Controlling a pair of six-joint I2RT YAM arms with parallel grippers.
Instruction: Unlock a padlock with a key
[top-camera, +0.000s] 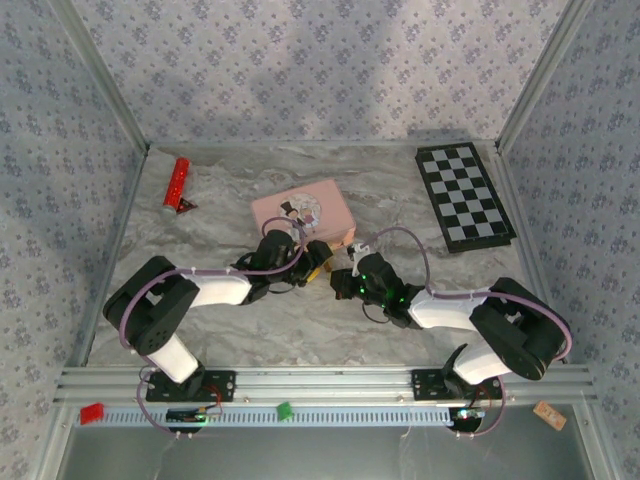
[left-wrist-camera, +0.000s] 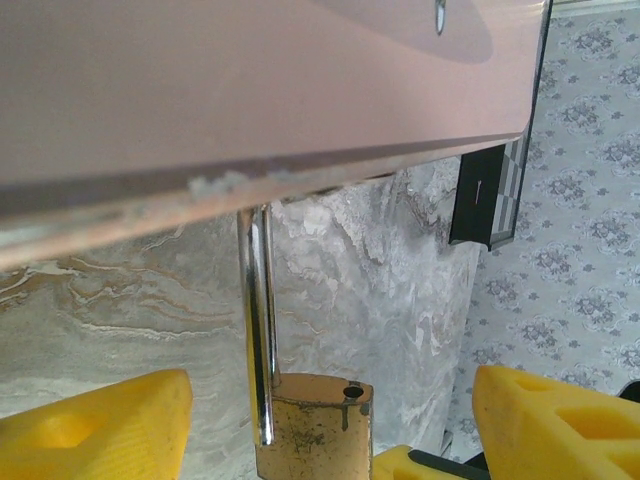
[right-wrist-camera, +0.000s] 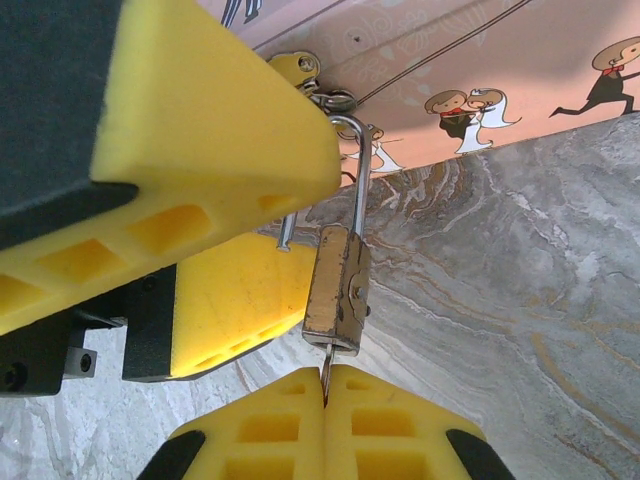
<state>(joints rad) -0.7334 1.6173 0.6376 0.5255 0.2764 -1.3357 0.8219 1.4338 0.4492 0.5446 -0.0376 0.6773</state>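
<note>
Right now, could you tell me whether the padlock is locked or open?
Open: the padlock has one shackle leg seated, but the other hole in its top is empty.

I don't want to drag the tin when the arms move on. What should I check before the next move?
1. The shackle released: ok; its free end sits out of the padlock body.
2. The key seated in the keyhole: ok.
3. The right gripper jaws shut on the key: ok.
4. The left gripper jaws clear of the padlock: ok; they stand open on either side.
5. The padlock off the pink tin: not ok; the shackle hangs through the tin's clasp.
</note>
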